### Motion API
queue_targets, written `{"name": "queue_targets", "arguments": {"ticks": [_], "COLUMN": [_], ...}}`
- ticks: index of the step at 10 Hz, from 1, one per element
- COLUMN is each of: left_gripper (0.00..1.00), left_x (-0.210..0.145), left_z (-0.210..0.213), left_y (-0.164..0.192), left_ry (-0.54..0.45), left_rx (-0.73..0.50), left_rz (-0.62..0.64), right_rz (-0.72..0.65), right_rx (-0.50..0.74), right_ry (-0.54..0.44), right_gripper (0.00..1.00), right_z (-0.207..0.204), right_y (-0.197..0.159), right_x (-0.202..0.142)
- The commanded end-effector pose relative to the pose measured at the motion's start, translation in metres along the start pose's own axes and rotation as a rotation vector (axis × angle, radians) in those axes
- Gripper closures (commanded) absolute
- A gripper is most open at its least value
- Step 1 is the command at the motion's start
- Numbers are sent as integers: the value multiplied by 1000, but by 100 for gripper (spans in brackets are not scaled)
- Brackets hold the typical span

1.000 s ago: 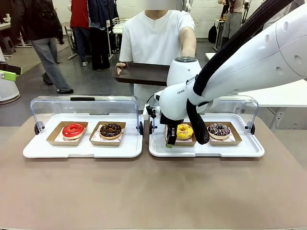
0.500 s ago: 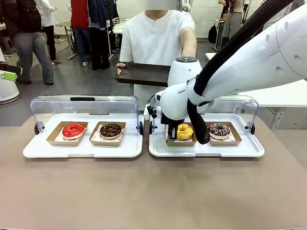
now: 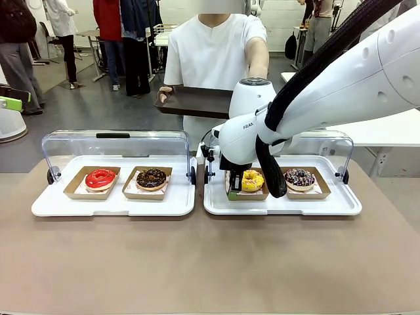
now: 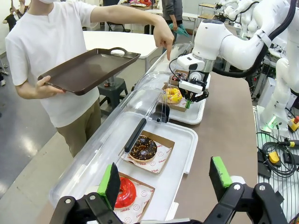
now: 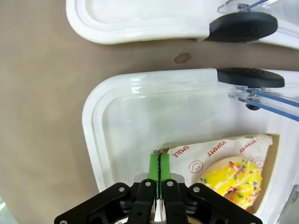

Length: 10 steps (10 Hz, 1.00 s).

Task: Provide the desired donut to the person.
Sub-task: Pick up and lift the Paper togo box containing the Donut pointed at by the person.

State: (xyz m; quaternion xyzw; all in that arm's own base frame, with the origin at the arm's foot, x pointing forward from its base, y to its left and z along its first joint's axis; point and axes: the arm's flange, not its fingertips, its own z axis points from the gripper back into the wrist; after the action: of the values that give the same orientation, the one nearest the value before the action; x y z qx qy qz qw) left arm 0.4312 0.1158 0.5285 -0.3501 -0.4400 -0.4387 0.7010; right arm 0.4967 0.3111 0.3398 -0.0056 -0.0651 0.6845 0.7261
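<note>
A yellow sprinkled donut lies in a brown carton at the left of the right white tray. My right gripper is shut on the carton's left wall, its green pads pressed together in the right wrist view beside the donut. The person stands across the table, holding a dark serving tray. Their other hand points down above the yellow donut. My left gripper hangs open off to the side of the left tray, holding nothing.
The left white tray holds a red donut and a chocolate donut. A dark sprinkled donut sits right of the yellow one. Clear lids stand raised behind both trays. The near half of the brown table is bare. Bystanders move far behind.
My right gripper's fingers have closed fully on the carton's edge. The arm has hardly moved. Bystanders in the background have walked left.
</note>
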Motion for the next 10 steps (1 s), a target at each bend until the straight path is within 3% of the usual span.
{"name": "queue_targets", "arguments": {"ticks": [1,6,10], "left_gripper": [0,0,0], "left_x": [1,1,1], "left_z": [0,0,0], "left_y": [-1,-1,-1], "left_ry": [-8,-8,-8], "left_rx": [1,1,1], "left_rz": [-2,-2,-2], "right_rz": [-31,-54,-74], "right_rx": [-37,-71,-62], "right_ry": [77,187,190], "right_gripper": [100,100,100], "right_z": [18,118,224], "right_y": [9,33,47], "right_x": [7,46,84]}}
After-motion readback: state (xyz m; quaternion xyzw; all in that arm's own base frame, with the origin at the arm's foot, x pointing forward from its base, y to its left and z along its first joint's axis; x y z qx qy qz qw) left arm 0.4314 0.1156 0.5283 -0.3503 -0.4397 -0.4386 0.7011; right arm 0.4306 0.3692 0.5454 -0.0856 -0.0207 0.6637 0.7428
